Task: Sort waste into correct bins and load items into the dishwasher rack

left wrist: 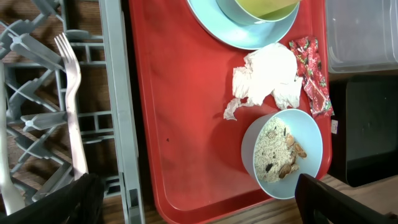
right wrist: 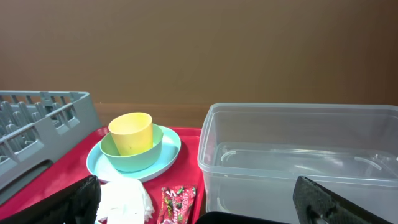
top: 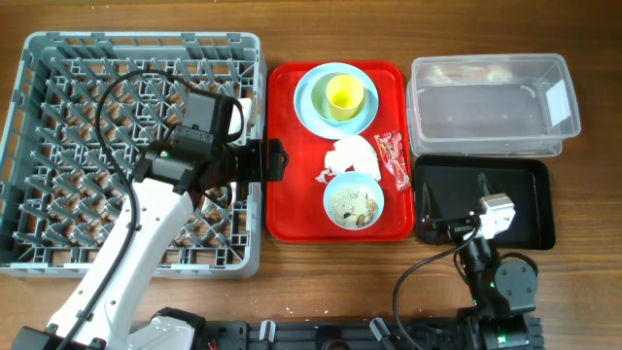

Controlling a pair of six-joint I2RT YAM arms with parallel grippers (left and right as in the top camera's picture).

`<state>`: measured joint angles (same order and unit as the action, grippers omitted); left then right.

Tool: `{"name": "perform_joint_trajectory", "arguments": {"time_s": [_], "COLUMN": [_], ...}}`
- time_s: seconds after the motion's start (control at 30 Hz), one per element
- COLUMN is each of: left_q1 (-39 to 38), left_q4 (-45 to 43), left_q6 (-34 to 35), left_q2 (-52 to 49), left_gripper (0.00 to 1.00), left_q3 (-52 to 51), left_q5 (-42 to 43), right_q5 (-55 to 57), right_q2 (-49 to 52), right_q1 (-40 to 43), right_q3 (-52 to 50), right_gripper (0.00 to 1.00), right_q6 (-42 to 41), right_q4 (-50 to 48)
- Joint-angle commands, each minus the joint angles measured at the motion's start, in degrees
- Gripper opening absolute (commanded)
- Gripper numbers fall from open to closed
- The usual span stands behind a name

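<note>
Both spread, left tool [left wrist: 205,200] and right tool [right wrist: 205,204]; left wrist view shows fork [left wrist: 71,106] in rack [left wrist: 115,93], obscured overhead.

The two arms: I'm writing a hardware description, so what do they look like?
The left arm has white tubular links, black joints and a black gripper, with a looping black cable above it. The right arm is mostly black, with a white boxy module near the wrist and a curved black lead. Its fingers are black.
</note>
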<state>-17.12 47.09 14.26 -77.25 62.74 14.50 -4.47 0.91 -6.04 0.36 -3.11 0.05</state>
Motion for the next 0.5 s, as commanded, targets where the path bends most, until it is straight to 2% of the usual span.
{"name": "perform_joint_trajectory", "arguments": {"time_s": [0.0, 0.13, 0.2, 0.27, 0.37, 0.47], "left_q1": [0.4, 0.4, 0.4, 0.4, 0.4, 0.4], "left_q4": [0.0, 0.0, 0.0, 0.0, 0.0, 0.0], "left_q6": [0.3, 0.3, 0.3, 0.3, 0.3, 0.3], "left_q2": [0.4, 0.4, 0.4, 0.4, 0.4, 0.4], "left_gripper": [1.00, 1.00, 1.00, 1.00, 1.00, 1.00], "left_q3": [1.0, 1.0, 1.0, 1.0, 1.0, 1.0], "left_q5": [0.9, 0.9, 0.9, 0.9, 0.9, 0.9], "right_q5": [0.1, -0.6, -2.6, -7.2, -7.6, -7.7], "right_q2": [0.1, 0.1, 0.1, 0.1, 1.0, 6.7], "right_q1": [0.3, 0.3, 0.3, 0.3, 0.3, 0.3], "right_q3": [-0.1, -0.1, 0.0, 2.1, 10.1, 23.9], "right_gripper": [1.00, 1.00, 1.00, 1.00, 1.00, 1.00], "right_q6": [-0.1, -0.9, -9.7, -11.3, -12.3, -12.3], "right_q4": [-0.2, -0.2, -1.5, -0.7, 6.2, 16.4]}}
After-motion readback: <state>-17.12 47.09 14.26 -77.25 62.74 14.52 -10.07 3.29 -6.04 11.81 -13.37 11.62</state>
